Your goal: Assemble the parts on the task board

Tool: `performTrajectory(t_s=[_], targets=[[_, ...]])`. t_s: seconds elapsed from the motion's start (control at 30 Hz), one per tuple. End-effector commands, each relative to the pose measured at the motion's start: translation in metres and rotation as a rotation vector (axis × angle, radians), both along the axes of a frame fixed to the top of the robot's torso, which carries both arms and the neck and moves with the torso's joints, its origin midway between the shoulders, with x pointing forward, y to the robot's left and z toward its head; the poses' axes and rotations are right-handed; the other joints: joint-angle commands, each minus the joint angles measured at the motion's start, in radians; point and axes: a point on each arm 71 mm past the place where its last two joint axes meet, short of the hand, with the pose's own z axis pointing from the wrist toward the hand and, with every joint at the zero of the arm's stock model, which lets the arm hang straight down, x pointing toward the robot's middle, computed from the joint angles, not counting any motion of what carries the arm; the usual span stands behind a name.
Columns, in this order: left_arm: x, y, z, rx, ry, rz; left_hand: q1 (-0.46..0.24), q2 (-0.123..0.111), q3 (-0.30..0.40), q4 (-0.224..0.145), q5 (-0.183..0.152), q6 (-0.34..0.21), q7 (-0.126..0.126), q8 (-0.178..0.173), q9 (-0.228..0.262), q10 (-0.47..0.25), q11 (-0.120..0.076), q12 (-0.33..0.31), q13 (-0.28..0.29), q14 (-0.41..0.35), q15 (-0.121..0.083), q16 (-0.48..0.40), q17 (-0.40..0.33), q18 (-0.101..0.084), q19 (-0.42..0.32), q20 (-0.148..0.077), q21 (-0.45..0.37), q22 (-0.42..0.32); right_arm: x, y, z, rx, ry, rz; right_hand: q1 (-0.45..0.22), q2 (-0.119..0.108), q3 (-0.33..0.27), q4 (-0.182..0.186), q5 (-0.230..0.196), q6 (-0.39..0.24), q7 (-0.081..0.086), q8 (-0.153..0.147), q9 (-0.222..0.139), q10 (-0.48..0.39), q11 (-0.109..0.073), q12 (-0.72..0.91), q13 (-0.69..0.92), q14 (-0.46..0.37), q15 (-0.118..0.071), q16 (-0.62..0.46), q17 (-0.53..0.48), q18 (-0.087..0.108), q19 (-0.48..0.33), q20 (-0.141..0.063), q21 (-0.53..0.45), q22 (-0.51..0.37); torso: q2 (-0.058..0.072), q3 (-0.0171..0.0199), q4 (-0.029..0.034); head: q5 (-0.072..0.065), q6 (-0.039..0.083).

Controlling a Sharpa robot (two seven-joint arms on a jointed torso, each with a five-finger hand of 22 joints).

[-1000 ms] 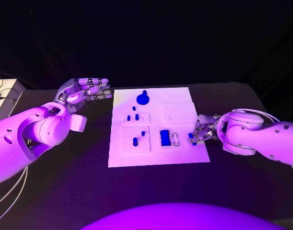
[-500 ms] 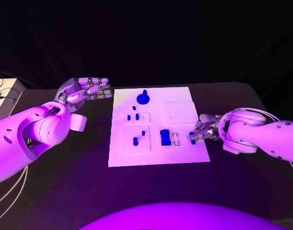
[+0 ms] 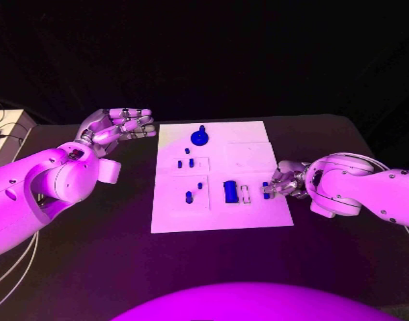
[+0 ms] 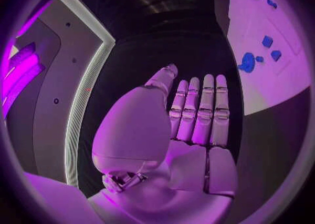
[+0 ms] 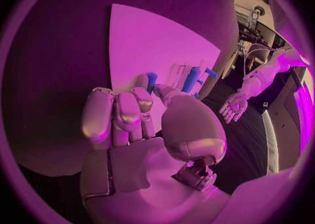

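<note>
At the board's (image 3: pixel 214 217) near right edge, one small blue part (image 3: pixel 265 188), pinched in the fingertips of the right hand (image 3: pixel 283 182); its long axis cannot be told from the head view, though in the right wrist view the part (image 5: pixel 151 82) stands up from the fingertips, over the white surface. Just left of it on the board: a narrow pale slot piece (image 3: pixel 246 194), then a larger blue block (image 3: pixel 230 192), long axis running near to far. Judged: the coming move turns on carrying the held part leftward to a seat near these two; the right hand is much the nearer. Further left, small blue pegs (image 3: pixel 189 197); at the far edge, a round blue knob (image 3: pixel 199 138). Left hand (image 3: pixel 117 128): off the board past its far left corner, holding nothing, fingers side by side and fairly straight, touching no part.
</note>
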Motion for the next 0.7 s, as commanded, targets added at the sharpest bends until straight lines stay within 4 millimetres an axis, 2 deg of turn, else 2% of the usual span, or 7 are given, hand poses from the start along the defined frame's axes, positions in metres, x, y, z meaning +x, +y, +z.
performTrajectory(t_s=[0.03, 0.4, 0.7], targets=[[-0.001, -0.002, 0.001, -0.011, -0.001, -0.014, 0.009, 0.002, 0.003, 0.006, 0.004, -0.003, 0.006, 0.000, 0.000, -0.005, 0.004, 0.001, -0.001, -0.002, -0.002, -0.004, 0.001, -0.008, -0.007, -0.001, -0.002, -0.001, -0.005, 0.008, -0.001, 0.053, 0.035, 0.012, 0.002, -0.007, 0.273, -0.274, 0.005, -0.002, 0.002, -0.001, 0.002, -0.001, 0.000, -0.007, -0.001, 0.003, 0.001, -0.006, -0.002, -0.009, 0.043, -0.001, -0.002, 0.152, 0.000, -0.0004, 0.0008, -0.001, 0.000], [-0.001, -0.002, 0.001, -0.011, 0.000, -0.014, 0.009, 0.002, 0.003, 0.006, 0.004, -0.003, 0.006, 0.000, 0.000, -0.005, 0.004, 0.001, -0.001, -0.002, -0.002, -0.004, 0.001, -0.008, -0.007, -0.001, -0.002, -0.001, 0.000, 0.011, 0.010, 0.066, 0.002, 0.015, 0.004, -0.007, 0.271, -0.279, 0.004, -0.002, 0.002, -0.001, 0.003, 0.000, 0.000, -0.007, -0.002, 0.003, 0.001, -0.007, -0.002, -0.009, 0.043, -0.001, -0.003, 0.152, 0.000, -0.0014, 0.0006, -0.002, 0.000], [-0.001, -0.001, 0.001, -0.010, 0.000, -0.013, 0.009, 0.002, 0.003, 0.006, 0.004, -0.003, 0.006, 0.000, 0.000, -0.005, 0.004, 0.001, -0.001, -0.002, -0.002, -0.004, 0.001, -0.008, -0.007, -0.001, -0.002, -0.001, -0.003, 0.019, 0.014, 0.070, -0.011, 0.041, 0.007, -0.006, 0.271, -0.281, 0.006, -0.001, 0.002, -0.001, 0.003, 0.001, -0.001, -0.005, -0.001, 0.003, 0.001, -0.006, -0.001, -0.009, 0.043, -0.001, 0.000, 0.153, 0.000, 0.0000, 0.0008, 0.000, 0.000]])
